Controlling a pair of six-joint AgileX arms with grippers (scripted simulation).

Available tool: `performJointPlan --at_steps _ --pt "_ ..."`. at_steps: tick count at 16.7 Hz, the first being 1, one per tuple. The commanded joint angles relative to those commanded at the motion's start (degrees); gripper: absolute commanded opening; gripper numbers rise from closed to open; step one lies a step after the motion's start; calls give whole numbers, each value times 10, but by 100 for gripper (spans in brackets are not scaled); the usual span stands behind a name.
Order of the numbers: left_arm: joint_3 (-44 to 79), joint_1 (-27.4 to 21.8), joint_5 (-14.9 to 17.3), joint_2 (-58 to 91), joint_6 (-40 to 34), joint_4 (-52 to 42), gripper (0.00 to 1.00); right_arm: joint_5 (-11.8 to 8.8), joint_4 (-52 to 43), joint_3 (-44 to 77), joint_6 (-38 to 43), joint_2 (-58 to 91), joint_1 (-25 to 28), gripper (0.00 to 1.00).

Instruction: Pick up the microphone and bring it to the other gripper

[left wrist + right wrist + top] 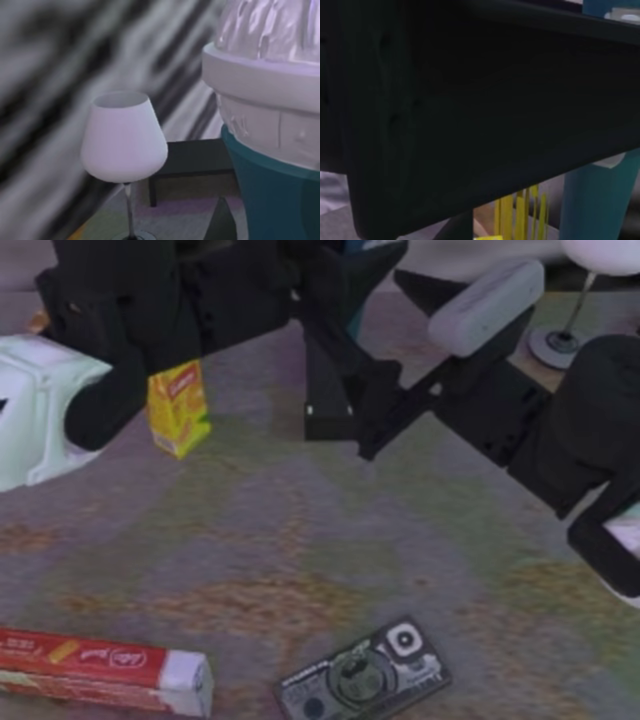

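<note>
The microphone [272, 150] fills one side of the left wrist view, white head above the teal handle, very close to the camera; in the top view only a sliver of teal [352, 248] shows at the far edge between the two arms. The left gripper [330, 275] is up there beside it, and whether it grips the microphone cannot be told. The right gripper [370, 425] reaches in from the right, its fingers pointing toward the left gripper; whether its jaws are parted cannot be told either. The right wrist view is mostly dark, with the teal handle [595, 200] at one side. A wine glass [124, 145] stands beyond the microphone. On the table [300, 540] stand a yellow carton [178, 408], a red box [100, 668] and a black box [365, 675].
</note>
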Motion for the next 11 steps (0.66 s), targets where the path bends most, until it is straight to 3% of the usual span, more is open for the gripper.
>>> performJointPlan --at_steps 11 --pt "-43 93 81 -46 3 -6 0 -27 9 -153 3 -144 -20 100"
